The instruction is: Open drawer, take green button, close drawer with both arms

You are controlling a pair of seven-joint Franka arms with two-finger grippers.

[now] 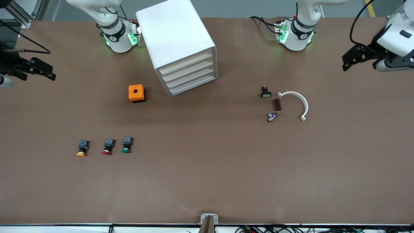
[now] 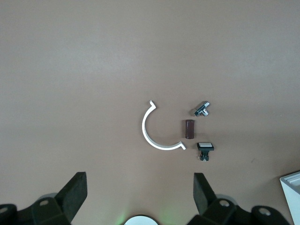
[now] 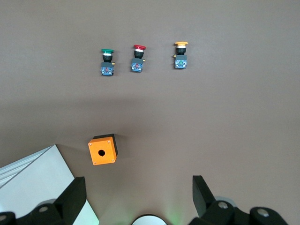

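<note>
The white cabinet (image 1: 176,38) stands at the back middle of the table, and all four cream slat drawers (image 1: 189,76) are shut. A corner of it shows in the right wrist view (image 3: 28,183). The green-capped button (image 1: 126,145) lies on the table toward the right arm's end, nearer the front camera than the cabinet, and also shows in the right wrist view (image 3: 107,61). My left gripper (image 1: 346,63) hangs open and empty over the left arm's end of the table (image 2: 139,192). My right gripper (image 1: 48,72) hangs open and empty over the right arm's end (image 3: 139,194).
A red-capped button (image 1: 108,146) and an orange-capped button (image 1: 82,148) lie beside the green one. An orange box with a round hole (image 1: 136,93) sits beside the cabinet. A white curved piece (image 1: 300,103), a brown block (image 1: 276,104), a metal fitting (image 1: 271,116) and a small black switch (image 1: 266,93) lie toward the left arm's end.
</note>
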